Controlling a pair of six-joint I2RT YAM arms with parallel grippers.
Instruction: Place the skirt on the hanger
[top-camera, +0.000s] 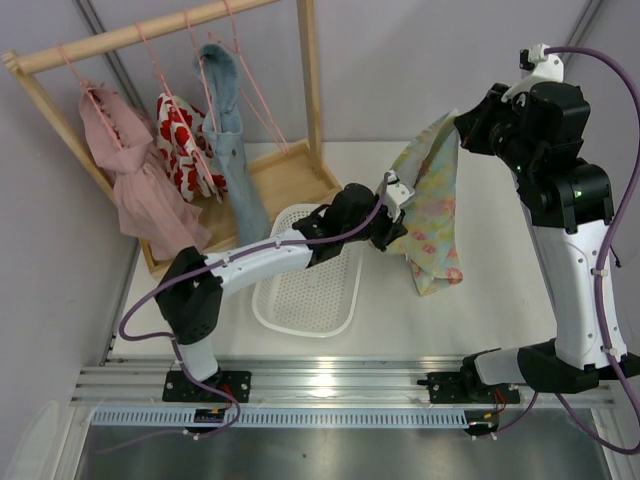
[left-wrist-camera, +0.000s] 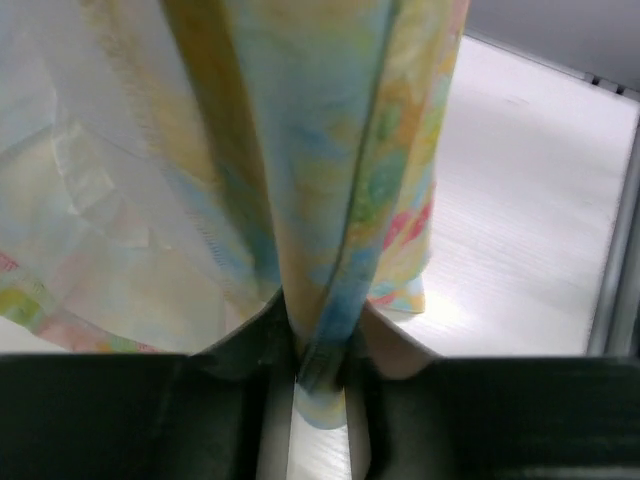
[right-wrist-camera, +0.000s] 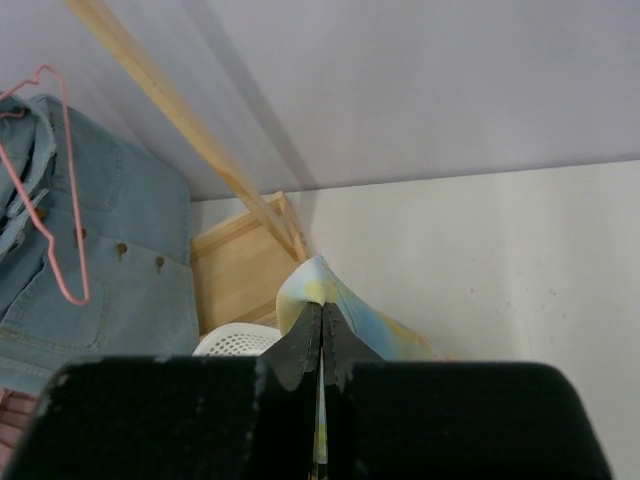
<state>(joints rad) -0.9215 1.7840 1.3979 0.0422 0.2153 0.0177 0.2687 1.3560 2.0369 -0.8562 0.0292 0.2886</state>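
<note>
Holding the skirt (top-camera: 432, 215) up in the air to the right of the wooden rack (top-camera: 311, 80), I am only partway into this job. My right jaws are shut tight on a top corner of the cloth. The rest hangs down from there, clear of the desk (top-camera: 490, 310). My left jaws are closed on a fold of the skirt lower down, on the side facing the rack. From my left wrist I see that fold running straight down into the narrow gap between the pads (left-wrist-camera: 200, 410).

So the picking up is done and I have two holds on the cloth. The main part is left. The hanger (right-wrist-camera: 75, 190) I judge to be mine, a bare pink wire one, hangs from the rack's top bar beside the denim garment (top-camera: 225, 130). It is well apart from the skirt, and no cloth touches it yet. I reckon the waist must be spread between my two holds and carried over to that wire.

My right arm (top-camera: 560, 200) stands tall to the right of the rack, its wrist bent over toward the rack, jaws at the cloth's highest point. My left arm (top-camera: 270, 255) reaches low and long in front of the rack's base, its wrist meeting the skirt side-on.
</note>
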